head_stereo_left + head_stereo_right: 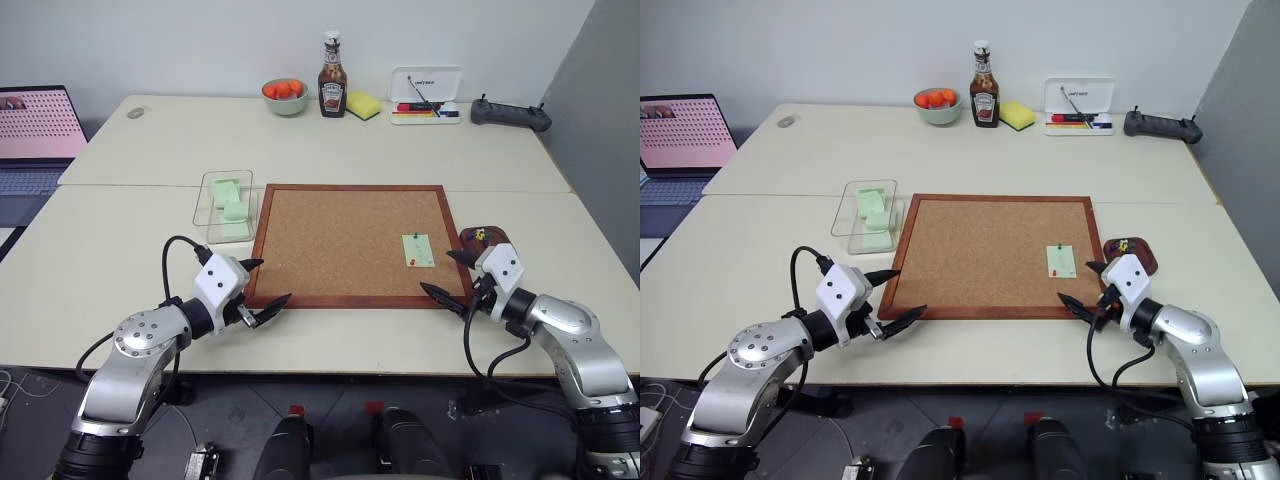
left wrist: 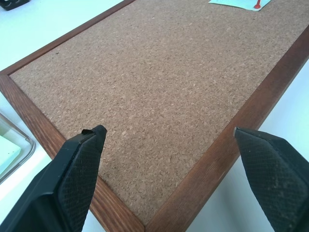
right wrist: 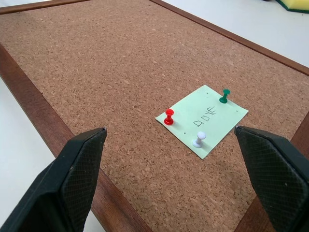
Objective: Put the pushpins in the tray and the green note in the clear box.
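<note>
The pale green note [image 3: 202, 121] lies pinned near the right edge of the corkboard [image 1: 340, 240]. A red pushpin [image 3: 169, 117], a green one [image 3: 224, 95] and a white one [image 3: 198, 140] stand in it. The small dark brown tray [image 1: 497, 240] sits on the table just right of the board, with small coloured bits in it. The clear box [image 1: 203, 200] stands off the board's left side and holds pale green slips. My left gripper [image 1: 268, 282] is open over the board's near left corner. My right gripper [image 1: 438, 272] is open at the near right corner, just short of the note.
Along the table's far edge stand a green bowl of orange fruit [image 1: 285, 97], a sauce bottle [image 1: 332, 62], a yellow sponge [image 1: 363, 104], a white tray with pens [image 1: 425, 95] and a dark controller [image 1: 510, 115]. A laptop [image 1: 35, 130] sits at far left.
</note>
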`<action>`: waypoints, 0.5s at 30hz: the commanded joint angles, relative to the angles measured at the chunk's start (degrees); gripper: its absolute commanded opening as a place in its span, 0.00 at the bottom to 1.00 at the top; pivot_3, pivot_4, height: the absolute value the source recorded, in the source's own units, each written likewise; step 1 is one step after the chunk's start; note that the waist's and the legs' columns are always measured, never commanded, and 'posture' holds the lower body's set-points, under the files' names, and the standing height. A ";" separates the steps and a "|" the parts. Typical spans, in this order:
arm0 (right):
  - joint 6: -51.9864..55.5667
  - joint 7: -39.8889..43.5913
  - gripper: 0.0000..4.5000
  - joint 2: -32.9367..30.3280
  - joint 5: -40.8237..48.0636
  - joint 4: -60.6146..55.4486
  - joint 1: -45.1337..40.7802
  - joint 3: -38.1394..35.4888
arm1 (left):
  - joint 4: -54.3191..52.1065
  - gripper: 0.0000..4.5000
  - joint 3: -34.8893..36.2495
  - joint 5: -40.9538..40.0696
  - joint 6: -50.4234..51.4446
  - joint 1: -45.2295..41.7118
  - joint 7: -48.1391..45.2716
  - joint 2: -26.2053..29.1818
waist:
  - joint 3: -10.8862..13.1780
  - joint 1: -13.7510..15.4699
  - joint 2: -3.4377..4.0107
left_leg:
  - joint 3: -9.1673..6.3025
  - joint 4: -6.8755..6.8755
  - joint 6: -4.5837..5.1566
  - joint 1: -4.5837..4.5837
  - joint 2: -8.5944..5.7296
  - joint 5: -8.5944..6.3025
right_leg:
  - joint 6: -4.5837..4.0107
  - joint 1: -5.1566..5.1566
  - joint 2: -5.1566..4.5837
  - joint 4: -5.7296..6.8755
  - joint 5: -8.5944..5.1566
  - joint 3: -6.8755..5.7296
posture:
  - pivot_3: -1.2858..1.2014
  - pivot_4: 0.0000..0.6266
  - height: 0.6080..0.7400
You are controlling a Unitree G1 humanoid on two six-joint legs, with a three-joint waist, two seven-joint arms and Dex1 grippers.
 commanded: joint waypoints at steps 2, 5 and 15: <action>-1.59 -0.27 1.00 0.00 0.28 -0.85 -0.62 -1.49 | -0.68 1.00 2.08 -1.00 -2.12 -0.39 -0.50 0.28 | 0.00 0.00 0.00 | 0.00 0.00 0.00 0.00 0.00 0.00 | 0.00 0.00 0.00 0.00 0.00 0.00 | 0.52 0.24 1.00; -1.72 -0.30 1.00 0.16 0.28 -0.84 -0.49 -1.41 | -1.31 1.00 1.43 -0.59 -0.84 -0.43 -0.57 0.84 | 0.00 0.00 0.00 | 0.00 0.00 0.00 0.00 0.00 0.00 | 0.00 0.00 0.00 0.00 0.00 -0.01 | 0.52 0.24 1.00; -1.87 -0.15 1.00 0.30 0.39 -0.87 -0.36 -1.25 | 0.77 1.00 2.03 -2.18 1.75 -3.62 0.16 -0.14 | 0.00 0.02 0.00 | -0.01 0.01 0.00 0.00 0.00 0.00 | 0.01 0.00 0.00 0.00 0.00 -0.01 | 0.52 0.24 1.00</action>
